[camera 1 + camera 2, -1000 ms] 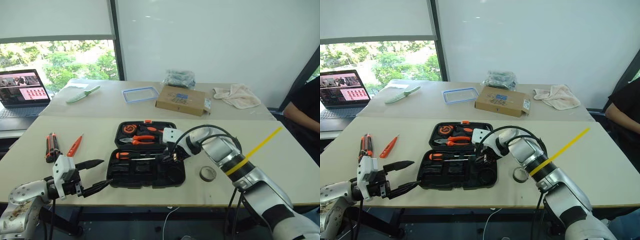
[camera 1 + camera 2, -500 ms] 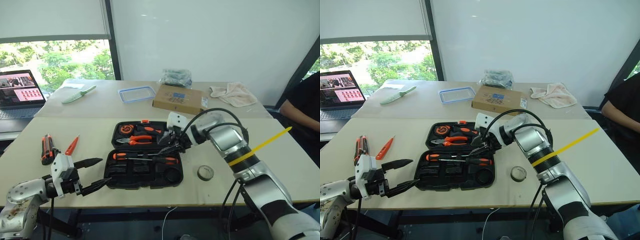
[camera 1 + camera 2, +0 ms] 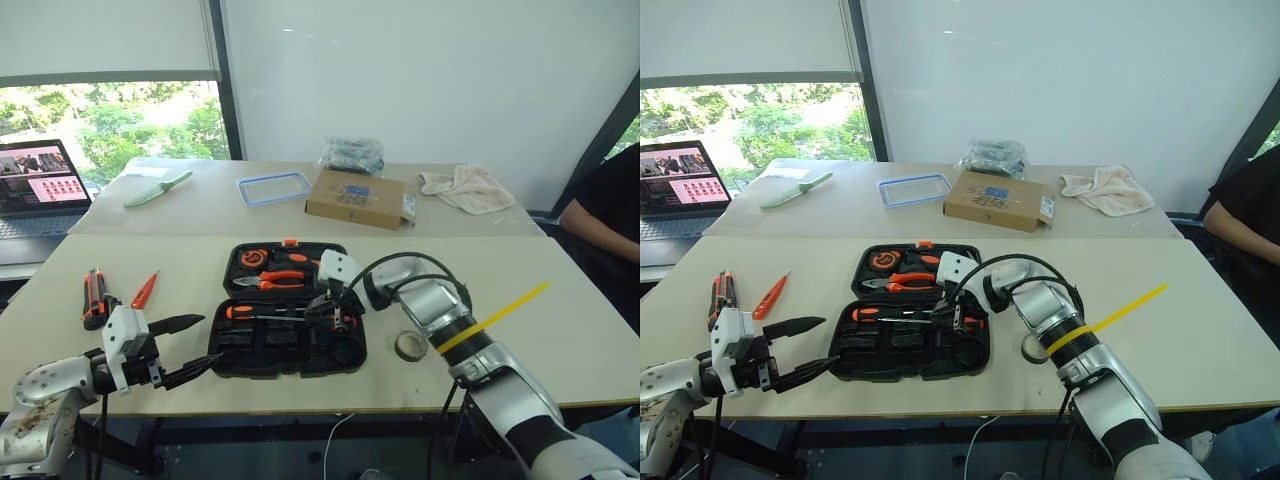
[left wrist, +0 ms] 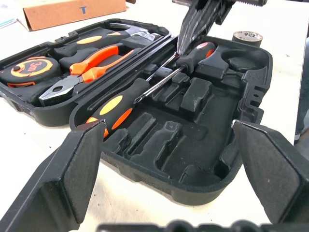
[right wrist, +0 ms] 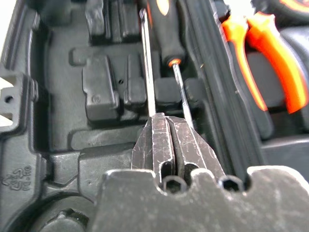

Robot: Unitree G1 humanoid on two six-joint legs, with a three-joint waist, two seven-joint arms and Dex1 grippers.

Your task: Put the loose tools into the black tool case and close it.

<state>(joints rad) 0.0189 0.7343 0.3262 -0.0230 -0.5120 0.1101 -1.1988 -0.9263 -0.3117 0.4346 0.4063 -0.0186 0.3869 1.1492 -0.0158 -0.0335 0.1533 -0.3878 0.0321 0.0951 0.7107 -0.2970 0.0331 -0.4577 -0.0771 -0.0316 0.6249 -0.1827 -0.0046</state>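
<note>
Tool case (image 3: 288, 340) open; screwdriver (image 4: 129, 96) handle hidden behind right fingers (image 5: 166, 145).

It looked like an office or lab: pale desks (image 3: 560, 330) stood by a big window (image 3: 110, 120), an open laptop (image 3: 40, 190) beside it.

Right claw (image 3: 330, 309), shut, over the open black tool case (image 3: 288, 322).

Both head eyes look forward and down from above over the table (image 3: 560, 300), the black tool case (image 3: 290, 345) mid-frame. Each wrist camera sits low and close to that same case (the shared ground), the left facing its open trays from the near edge.
</note>
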